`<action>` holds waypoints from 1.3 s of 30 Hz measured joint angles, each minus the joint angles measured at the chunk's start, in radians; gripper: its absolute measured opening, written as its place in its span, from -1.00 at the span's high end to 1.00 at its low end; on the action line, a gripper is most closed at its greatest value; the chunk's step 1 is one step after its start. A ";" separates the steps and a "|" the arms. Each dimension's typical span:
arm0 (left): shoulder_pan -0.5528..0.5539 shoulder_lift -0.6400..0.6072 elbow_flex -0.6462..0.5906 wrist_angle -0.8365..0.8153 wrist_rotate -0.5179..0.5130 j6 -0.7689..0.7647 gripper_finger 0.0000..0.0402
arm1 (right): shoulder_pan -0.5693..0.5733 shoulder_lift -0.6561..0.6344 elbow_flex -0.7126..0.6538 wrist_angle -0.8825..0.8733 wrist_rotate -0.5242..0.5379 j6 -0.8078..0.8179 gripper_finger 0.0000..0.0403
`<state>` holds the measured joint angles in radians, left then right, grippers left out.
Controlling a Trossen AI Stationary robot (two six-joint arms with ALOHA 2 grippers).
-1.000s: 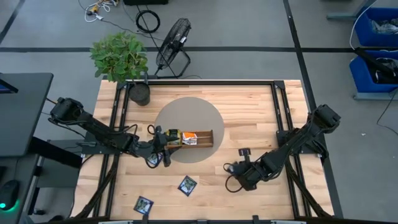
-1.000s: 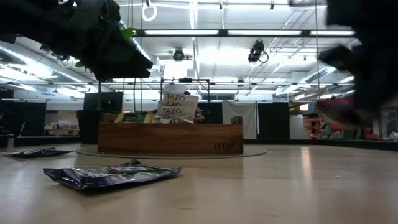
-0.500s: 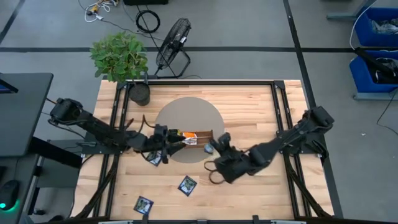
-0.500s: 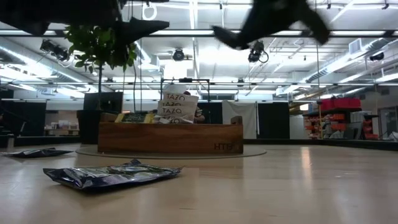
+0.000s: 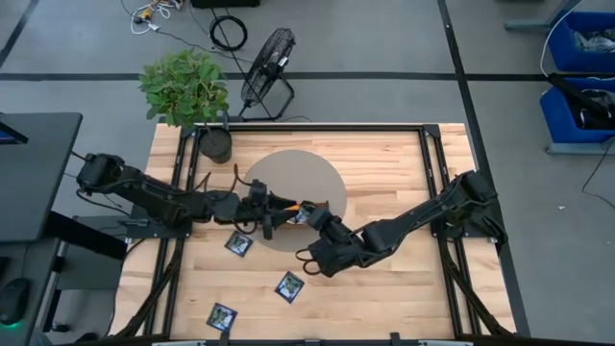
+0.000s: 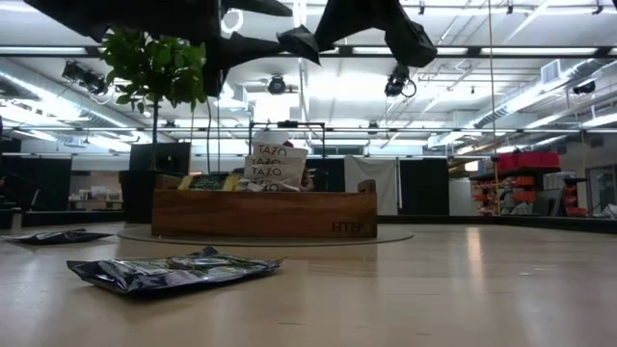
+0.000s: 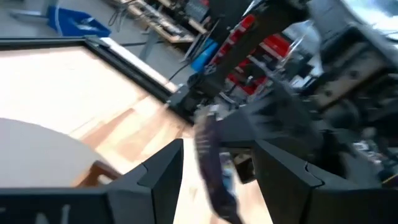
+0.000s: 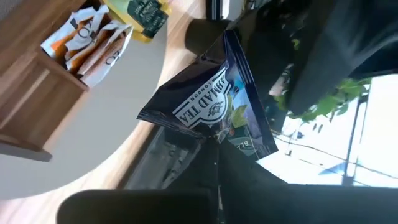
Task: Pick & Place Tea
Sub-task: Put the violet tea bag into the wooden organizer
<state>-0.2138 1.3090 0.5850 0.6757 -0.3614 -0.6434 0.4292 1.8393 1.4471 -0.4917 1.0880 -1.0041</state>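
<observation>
While your right gripper [image 5: 309, 216] clamps its fingers on a navy tea sachet [image 8: 211, 109] at mid-frame, above the wooden tray [image 5: 321, 205], your left gripper [image 5: 279, 213] faces it, fingers apart. Three navy sachets [image 5: 289, 284] lie on the surface at lower left.

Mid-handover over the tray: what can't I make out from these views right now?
- High view: the sachet between the left tool and right tool is too small to read.
- Left wrist view: that sachet is motion-blurred.
- Low view: tray wall hides the lower part of its contents; both tools cut off at top.
</observation>
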 joint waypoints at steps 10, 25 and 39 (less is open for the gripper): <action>0.028 0.000 0.017 -0.024 0.001 0.010 0.02 | 0.004 0.000 0.000 0.080 -0.006 -0.089 1.00; 0.028 0.000 0.017 -0.030 0.008 0.031 0.29 | -0.014 0.000 0.000 0.134 -0.023 -0.133 1.00; 0.027 0.000 0.017 -0.030 0.003 0.170 0.98 | -0.011 -0.004 0.000 0.133 -0.036 -0.014 0.83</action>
<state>-0.1871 1.3090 0.6018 0.6454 -0.3587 -0.4734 0.4177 1.8357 1.4470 -0.3585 1.0519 -1.0180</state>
